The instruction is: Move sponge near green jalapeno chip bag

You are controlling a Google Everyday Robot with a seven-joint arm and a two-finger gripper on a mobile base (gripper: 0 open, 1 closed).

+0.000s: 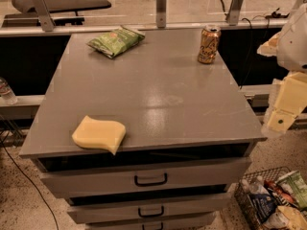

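Observation:
The pale yellow sponge (99, 134) with wavy edges lies flat at the near left corner of the grey cabinet top (158, 95), one tip slightly over the front edge. The green jalapeno chip bag (115, 41) lies at the far left of the top. My gripper (284, 110) hangs at the right edge of the view, off the cabinet's right side, far from the sponge and holding nothing that shows.
A gold drink can (209, 44) stands at the far right of the top. The cabinet has drawers with black handles (150, 180) below. A wire basket of mixed snack packets (273, 200) sits on the floor at lower right. A rail runs behind.

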